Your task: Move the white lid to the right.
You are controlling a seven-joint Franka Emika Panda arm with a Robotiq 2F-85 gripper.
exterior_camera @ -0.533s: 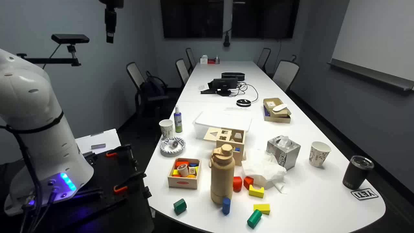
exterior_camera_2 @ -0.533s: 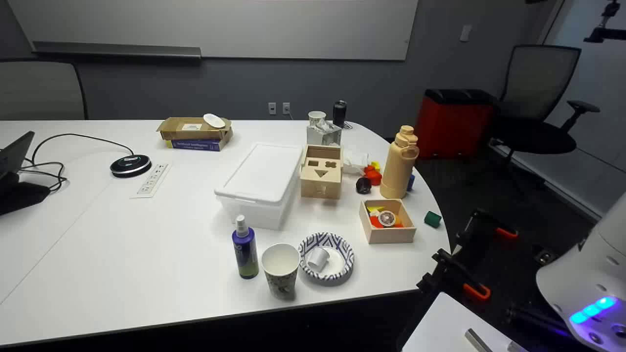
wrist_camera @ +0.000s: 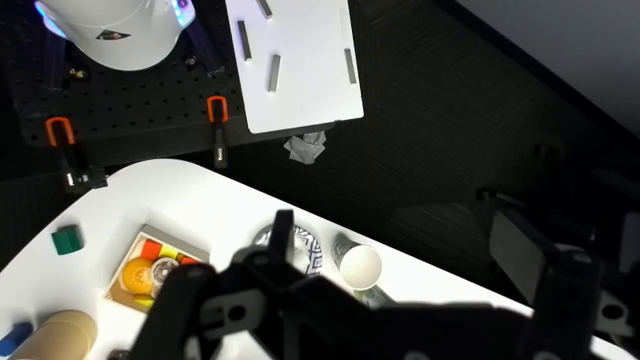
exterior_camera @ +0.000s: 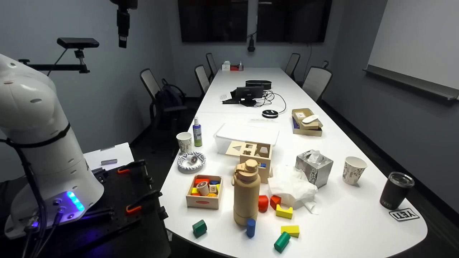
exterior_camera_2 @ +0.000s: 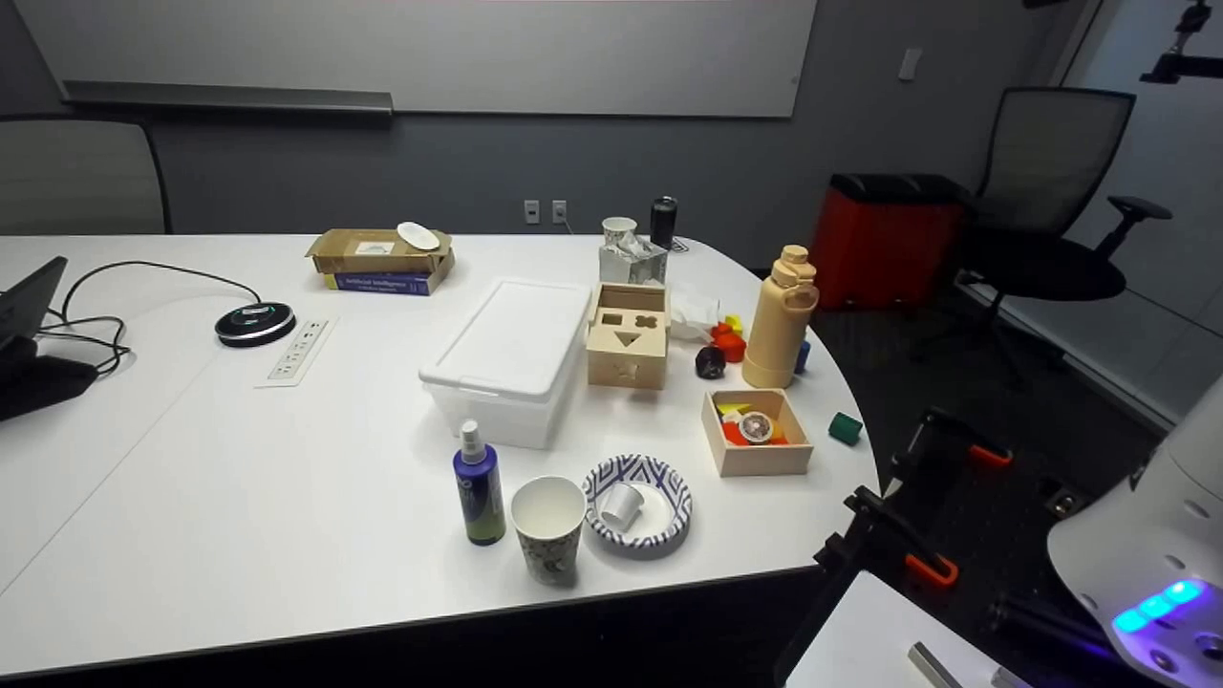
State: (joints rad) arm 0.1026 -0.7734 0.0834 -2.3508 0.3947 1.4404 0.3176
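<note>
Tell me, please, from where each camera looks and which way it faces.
Wrist view: on the wrist, looking down at the table and back toward the robot base; the open gripper shows at the bottom.
An exterior view: beyond the table's rounded end, facing along it toward two dark screens; arm at left, gripper at top.
An exterior view: at the table's long side, facing across to the whiteboard; robot base at right.
In both exterior views: the white lid, the tan flask.
</note>
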